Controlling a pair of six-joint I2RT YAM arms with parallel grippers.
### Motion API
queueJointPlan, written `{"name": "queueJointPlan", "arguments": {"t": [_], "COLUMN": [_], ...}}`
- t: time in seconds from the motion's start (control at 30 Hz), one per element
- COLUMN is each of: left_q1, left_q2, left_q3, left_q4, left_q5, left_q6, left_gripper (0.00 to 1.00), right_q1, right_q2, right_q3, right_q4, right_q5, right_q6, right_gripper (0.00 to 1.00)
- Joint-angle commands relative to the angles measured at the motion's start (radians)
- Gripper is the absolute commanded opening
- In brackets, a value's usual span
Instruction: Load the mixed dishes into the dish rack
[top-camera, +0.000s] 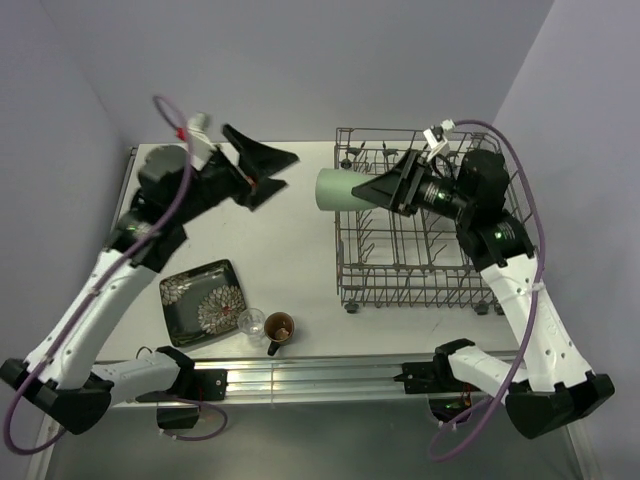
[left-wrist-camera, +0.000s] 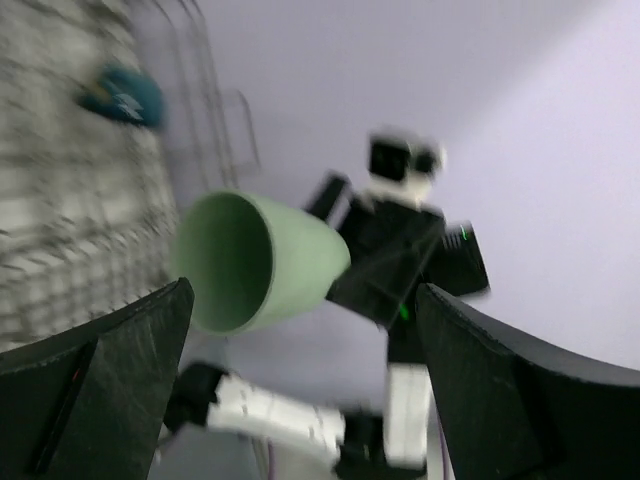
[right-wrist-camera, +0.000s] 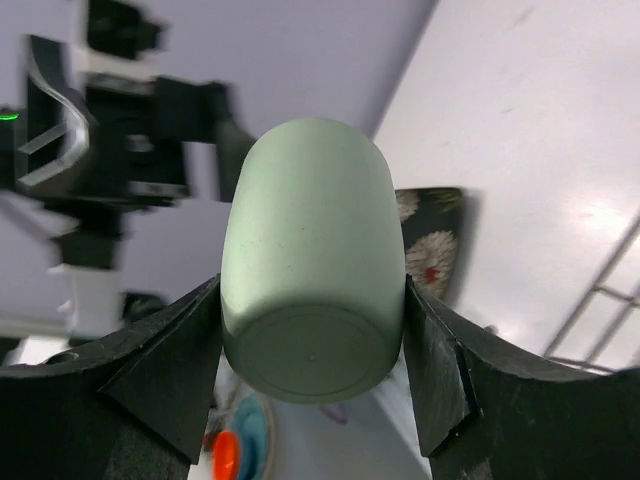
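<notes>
Near edge: metal rail (top-camera: 320, 372) carrying both arm bases.

Just past it, on the white table (top-camera: 295, 250), three dishes sit grouped left of centre:
- brown handled mug (top-camera: 279, 327), upright, handle toward the rail
- small clear glass (top-camera: 251, 321), just beside the mug on its left; cannot tell if they touch
- square black floral plate (top-camera: 203, 302), lying flat next to the glass, white blooms with a small red spot

Any print on these is too small to read.

Mid table, right side: dish rack (top-camera: 420, 260) of grey wire with upright tines, small wheels along its near side. It stands on the table, well apart from the three dishes. The left wrist view shows a blurred teal shape (left-wrist-camera: 122, 95) against the rack wires; cannot tell what it is.

Farther back, above the table: pale green cup (right-wrist-camera: 310, 230) in the air at the rack's left edge. It lies on its side, base toward the right wrist, mouth toward the left arm. Right gripper (right-wrist-camera: 310, 345) is clamped on it, one finger pressed to each side of the cup near the base.

Left gripper (top-camera: 288, 170) is also raised, left of the cup and apart from it. Its jaws are spread wide with nothing between them, facing the cup's mouth.

White tag-like piece (top-camera: 437, 130) on top of the right wrist; lettering, if any, too small to read
</notes>
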Motion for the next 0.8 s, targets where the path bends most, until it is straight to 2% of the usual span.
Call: {"name": "queueJointPlan", "arguments": {"t": [0.0, 0.07, 0.13, 0.3, 0.4, 0.57, 0.77], "left_q1": [0.063, 0.073, 0.071, 0.071, 0.073, 0.073, 0.073], "left_q2": [-0.059, -0.026, -0.003, 0.005, 0.014, 0.013, -0.004], "left_q3": [0.295, 0.36, 0.379, 0.189, 0.147, 0.144, 0.106], "left_q4": [-0.704, -0.853, -0.938, -0.88, -0.88, -0.937, -0.934], "left_q5": [-0.423, -0.57, -0.571, -0.332, -0.288, -0.34, -0.348], "left_q6": [0.175, 0.224, 0.294, 0.356, 0.388, 0.425, 0.42], "left_gripper": [0.99, 0.99, 0.99, 0.94, 0.92, 0.91, 0.9], "right_q1": [0.002, 0.002, 0.002, 0.002, 0.004, 0.009, 0.036], "right_q2": [0.059, 0.11, 0.203, 0.423, 0.533, 0.728, 0.857], "right_q3": [0.177, 0.243, 0.35, 0.588, 0.72, 0.918, 1.007], "right_q4": [-0.193, -0.323, -0.401, -0.589, -0.67, -0.808, -0.839], "right_q5": [0.197, 0.367, 0.475, 0.786, 0.885, 0.986, 1.126], "right_q6": [-0.208, -0.268, -0.356, -0.473, -0.512, -0.542, -0.579], "right_gripper": [0.0, 0.0, 0.0, 0.0, 0.0, 0.0, 0.0]}}
